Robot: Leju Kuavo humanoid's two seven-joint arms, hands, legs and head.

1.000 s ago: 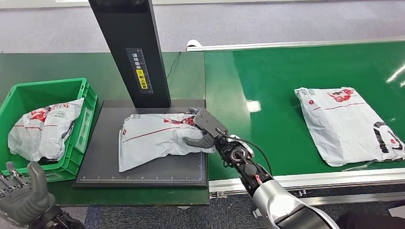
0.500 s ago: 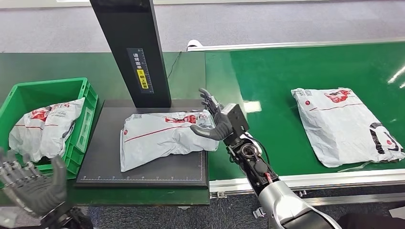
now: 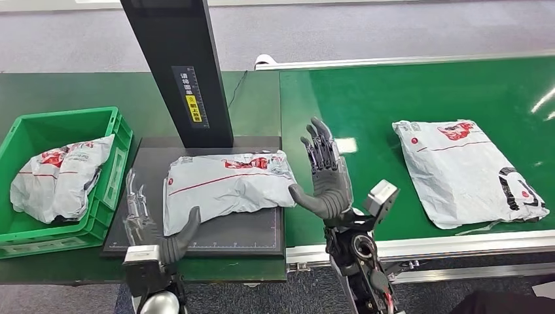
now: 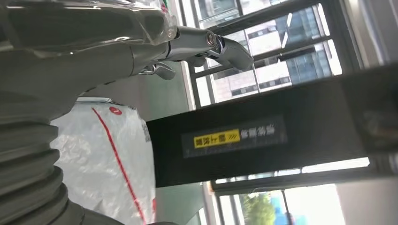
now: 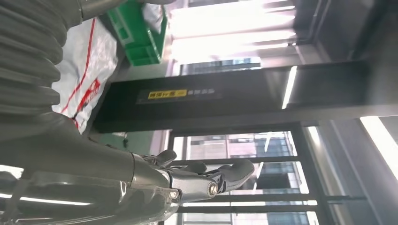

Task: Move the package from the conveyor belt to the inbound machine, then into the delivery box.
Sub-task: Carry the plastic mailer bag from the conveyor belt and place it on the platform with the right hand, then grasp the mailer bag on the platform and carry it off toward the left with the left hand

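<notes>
Left hand [image 3: 154, 229] up at the near-left corner of the machine [image 3: 196, 222], fingers [image 3: 135, 196] wide, holding nothing. Right hand [image 3: 325, 176] raised just off the package's right edge, fingers [image 3: 321, 147] spread, empty too. The package [image 3: 226, 186] lies flat on the machine's black plate under the dark column [image 3: 180, 65]. The box [image 3: 108, 127] sits just left, one bag [image 3: 55, 173] already inside. Another bag [image 3: 468, 170] waits on the belt [image 3: 393, 98]. The risk, I'd say: that slick, floppy mailer could slip or fold in a one-sided grasp, then snag the box wall and drop short.
</notes>
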